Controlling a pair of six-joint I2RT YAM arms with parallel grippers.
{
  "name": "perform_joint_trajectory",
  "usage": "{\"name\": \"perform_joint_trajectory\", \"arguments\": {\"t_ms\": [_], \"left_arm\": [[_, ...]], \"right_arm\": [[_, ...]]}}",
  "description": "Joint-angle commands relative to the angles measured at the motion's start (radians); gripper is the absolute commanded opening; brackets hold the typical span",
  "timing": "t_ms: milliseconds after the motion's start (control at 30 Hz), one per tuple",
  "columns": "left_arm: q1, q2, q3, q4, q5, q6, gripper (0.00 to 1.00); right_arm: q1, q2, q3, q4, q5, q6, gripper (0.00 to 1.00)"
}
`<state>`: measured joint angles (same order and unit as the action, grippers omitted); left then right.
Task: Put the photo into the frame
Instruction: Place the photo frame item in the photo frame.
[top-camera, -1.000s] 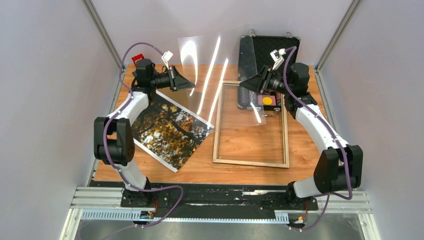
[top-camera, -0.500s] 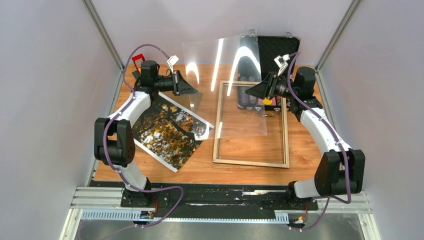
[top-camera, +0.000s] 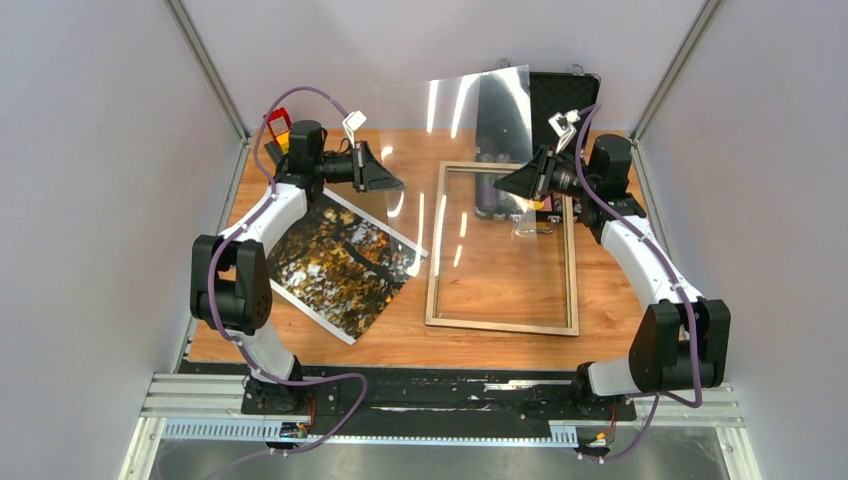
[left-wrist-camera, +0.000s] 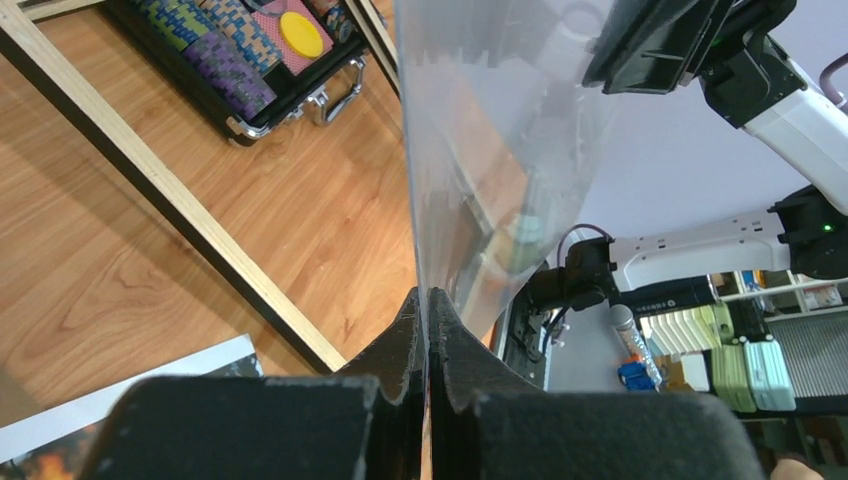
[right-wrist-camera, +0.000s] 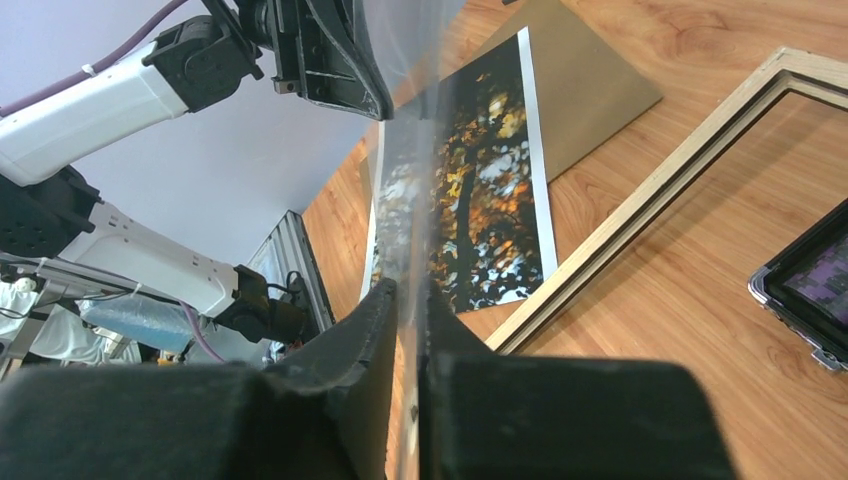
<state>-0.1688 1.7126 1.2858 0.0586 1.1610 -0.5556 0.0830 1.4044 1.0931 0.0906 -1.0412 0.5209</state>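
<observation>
Left gripper (left-wrist-camera: 428, 300): pinched shut on clear rectangular plastic sheet (left-wrist-camera: 480, 150), one edge.
Right gripper (right-wrist-camera: 408, 295): clamped on opposite edge.
Handling: lower sheet level, squared inside pale wooden rectangular frame (top-camera: 502, 325).

Grips a clear sheet (right-wrist-camera: 410, 180) edge-on and upright between the right jaws, left of the frame (right-wrist-camera: 645, 190). Shows the photo (right-wrist-camera: 480, 200) flat on the bench (right-wrist-camera: 700, 300) just outside the frame's pale rail, a brown board (right-wrist-camera: 590, 90) farther along that rail, and a black case (right-wrist-camera: 812, 280) inside the frame.
</observation>
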Motion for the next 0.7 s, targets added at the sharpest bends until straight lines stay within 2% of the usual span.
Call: {"name": "perform_joint_trajectory", "arguments": {"t_ms": [0, 33, 100, 167, 200, 233, 267, 533, 600, 667], "left_arm": [[-0.017, -0.004, 0.037, 0.053, 0.024, -0.007, 0.0], [-0.017, -0.004, 0.035, 0.056, 0.025, -0.005, 0.0], [-0.017, -0.004, 0.036, 0.055, 0.02, -0.001, 0.0], [-0.017, -0.001, 0.041, 0.04, 0.018, 0.017, 0.08], [-0.017, 0.002, 0.048, 0.028, 0.015, 0.026, 0.19], [-0.017, 0.004, 0.052, 0.003, 0.007, 0.048, 0.24], [-0.017, 0.008, 0.061, -0.009, 0.004, 0.058, 0.35], [-0.019, 0.06, 0.128, -0.077, -0.047, 0.097, 0.8], [-0.02, 0.074, 0.146, -0.108, -0.063, 0.118, 0.9], [-0.02, 0.081, 0.16, -0.143, -0.084, 0.15, 0.95]], "right_arm": [[0.004, -0.009, 0.013, -0.004, 0.001, -0.022, 0.05], [0.001, -0.007, 0.014, -0.015, 0.016, -0.022, 0.01], [-0.009, -0.008, 0.009, -0.03, 0.032, -0.02, 0.0], [-0.03, -0.015, -0.002, -0.037, 0.051, 0.001, 0.0], [-0.044, -0.021, -0.01, -0.036, 0.053, 0.015, 0.0], [-0.058, -0.024, -0.024, -0.031, 0.048, 0.031, 0.0], [-0.071, -0.029, -0.042, -0.016, 0.037, 0.059, 0.0], [-0.18, -0.091, -0.177, 0.15, -0.029, 0.262, 0.0], [-0.197, -0.107, -0.188, 0.15, -0.037, 0.27, 0.0], [-0.219, -0.123, -0.194, 0.133, -0.059, 0.268, 0.0]]}}
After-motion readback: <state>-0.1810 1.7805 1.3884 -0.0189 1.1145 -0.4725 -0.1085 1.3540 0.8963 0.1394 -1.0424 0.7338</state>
